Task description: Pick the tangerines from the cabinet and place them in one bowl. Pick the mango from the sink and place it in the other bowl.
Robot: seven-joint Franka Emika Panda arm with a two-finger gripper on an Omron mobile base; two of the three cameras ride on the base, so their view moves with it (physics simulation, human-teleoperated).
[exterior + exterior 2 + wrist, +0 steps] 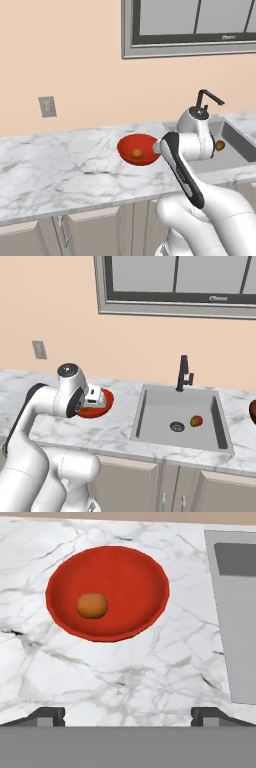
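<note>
White marble counter (60,165) runs along the wall, and a red bowl (131,144) sits right on it, left of the sink (160,416) set into the slab. A dark brown bowl (253,412) sits at the counter's far right edge.

Left base view: behind the arm, looking forward and down across the marble surface (60,160) toward the wall. Right base view: same scene from the other side, sharing red bowl (102,403) and sink (165,411). Hand view: close, straight down on that bowl.
</note>
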